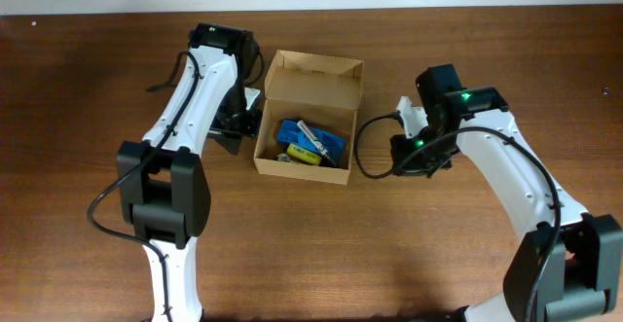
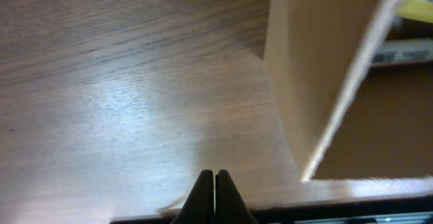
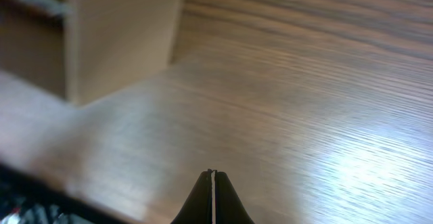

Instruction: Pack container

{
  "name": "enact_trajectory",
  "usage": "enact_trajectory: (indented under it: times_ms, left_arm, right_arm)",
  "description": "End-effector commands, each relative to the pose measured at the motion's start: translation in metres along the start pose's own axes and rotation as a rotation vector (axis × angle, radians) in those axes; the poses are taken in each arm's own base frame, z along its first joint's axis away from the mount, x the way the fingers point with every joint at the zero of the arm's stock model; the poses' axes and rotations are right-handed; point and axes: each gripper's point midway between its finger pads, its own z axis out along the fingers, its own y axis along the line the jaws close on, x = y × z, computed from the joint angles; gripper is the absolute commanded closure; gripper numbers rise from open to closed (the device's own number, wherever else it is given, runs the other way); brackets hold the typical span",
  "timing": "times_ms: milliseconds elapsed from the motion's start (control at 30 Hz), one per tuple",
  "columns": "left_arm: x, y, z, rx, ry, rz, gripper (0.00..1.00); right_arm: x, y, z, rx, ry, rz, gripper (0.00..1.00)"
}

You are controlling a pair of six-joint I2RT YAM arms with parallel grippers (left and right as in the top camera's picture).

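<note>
Two closed grippers flank the box [image 1: 297, 169] on the table [image 1: 78, 89], each holding nothing. Left gripper [image 2: 214, 176] is just beside the box's left wall, fingers pressed together over bare wood; the box sits mid-table, slightly toward the far side, with its flap lid [image 1: 313, 79] standing open at the far edge and blue items [image 1: 316, 142], a white pen-like piece [image 1: 308, 130] and something yellow [image 1: 300, 157] lying inside. Right gripper [image 3: 213, 175] is near the box's right wall but apart from it, fingers also fully together, low over the wood.
</note>
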Motion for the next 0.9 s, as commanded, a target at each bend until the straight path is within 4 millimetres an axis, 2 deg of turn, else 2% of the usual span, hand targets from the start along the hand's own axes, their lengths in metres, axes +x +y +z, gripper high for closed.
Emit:
enact_trajectory:
  times_ms: [0, 233, 400, 467, 633, 867]
  left_arm:
    - [-0.005, 0.009, 0.0, -0.014, -0.022, -0.002, 0.98]
    - [-0.015, 0.019, 0.0, -0.002, -0.063, -0.03, 0.98]
    - [-0.02, 0.018, -0.001, 0.001, -0.084, -0.03, 0.96]
    - [-0.021, 0.015, -0.001, 0.015, -0.09, -0.029, 0.96]
    - [-0.023, 0.012, -0.001, 0.032, -0.097, -0.032, 0.96]
    - [-0.023, 0.013, -0.001, 0.031, -0.098, -0.032, 0.95]
  right_arm:
    - [0.009, 0.033, 0.007, -0.107, 0.035, -0.086, 0.96]
    - [0.017, 0.087, 0.02, -0.163, 0.041, -0.264, 0.96]
    - [0.008, 0.11, 0.026, -0.18, -0.011, -0.31, 0.96]
    - [0.006, 0.113, 0.026, -0.183, -0.025, -0.32, 0.96]
    - [0.0, 0.103, 0.034, -0.119, -0.029, -0.319, 0.96]
    - [-0.003, 0.094, 0.064, -0.104, 0.032, -0.297, 0.96]
